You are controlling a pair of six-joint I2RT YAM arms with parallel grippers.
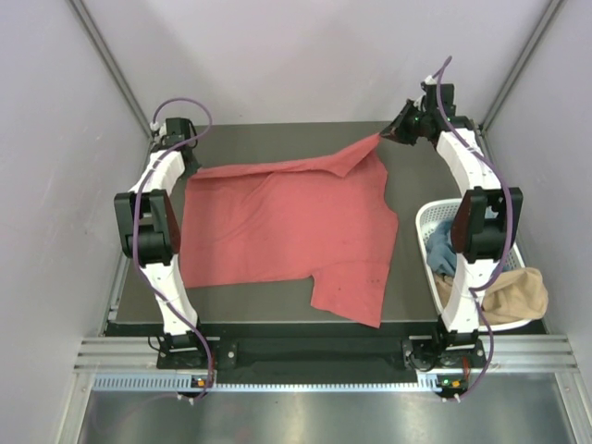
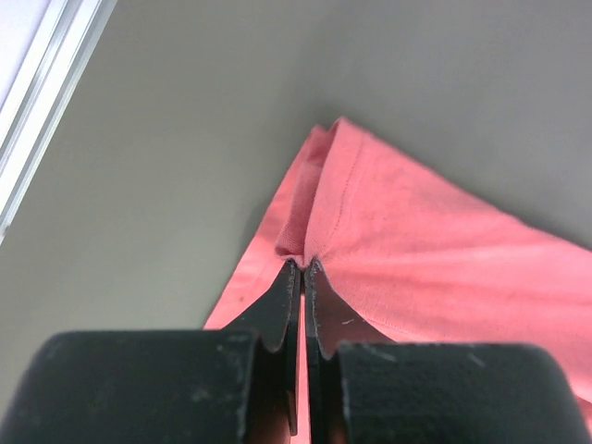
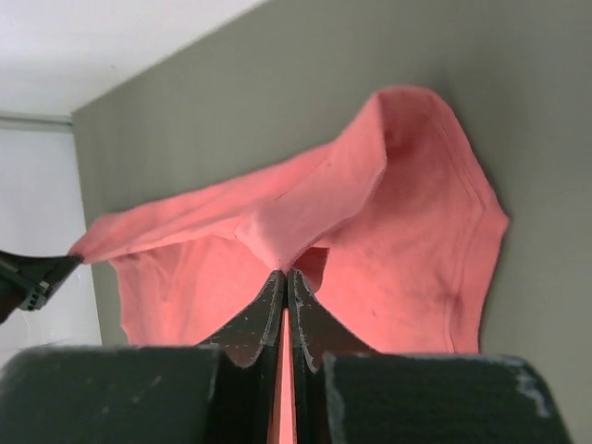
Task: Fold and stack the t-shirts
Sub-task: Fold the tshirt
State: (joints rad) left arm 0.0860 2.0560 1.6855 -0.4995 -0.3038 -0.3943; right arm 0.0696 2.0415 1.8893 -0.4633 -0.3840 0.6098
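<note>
Pinching far corners of red t-shirt (image 1: 287, 222) with left gripper (image 2: 302, 264) and right gripper (image 3: 285, 273), both squeezed tight on cloth. Held wide apart, likely to stretch it flat.

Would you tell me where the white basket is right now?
In the top view, the white basket stands at the table's right edge beside the right arm, just right of the coral-red t-shirt, with blue cloth and tan cloth in it.
</note>
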